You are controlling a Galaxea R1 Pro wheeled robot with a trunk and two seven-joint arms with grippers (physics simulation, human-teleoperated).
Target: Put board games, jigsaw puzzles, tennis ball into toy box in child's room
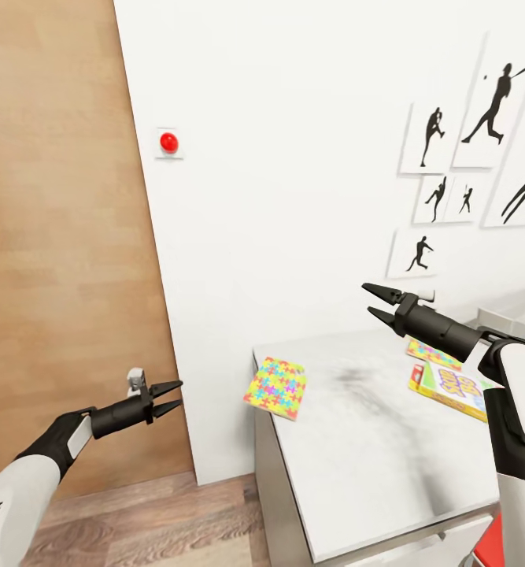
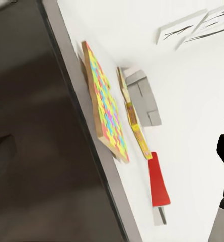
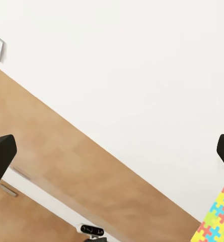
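Head view, left to right. A wooden door (image 1: 65, 236) fills the left; beside it, a red button (image 1: 168, 142) sits on the white wall. The left pincer (image 1: 168, 398), jaws parted and empty, hangs over the floor near the door, left of the table (image 1: 372, 457). A jigsaw puzzle (image 1: 275, 387) lies at the table's far left corner, overhanging the left edge, its sides askew to the table's. It lies just right of the left pincer and slightly farther, which makes the left arm the nearer one. The right pincer (image 1: 378, 303), also open and empty, is raised above the table's far edge, pointing left; the puzzle sits lower and to its left. A second puzzle (image 1: 435, 356) lies under the right forearm, with the Skip-Bo box (image 1: 451, 390) just near of it. The toy box (image 1: 522, 311) stands at the far right, partly cut off. Sports silhouettes (image 1: 482, 134) hang above.
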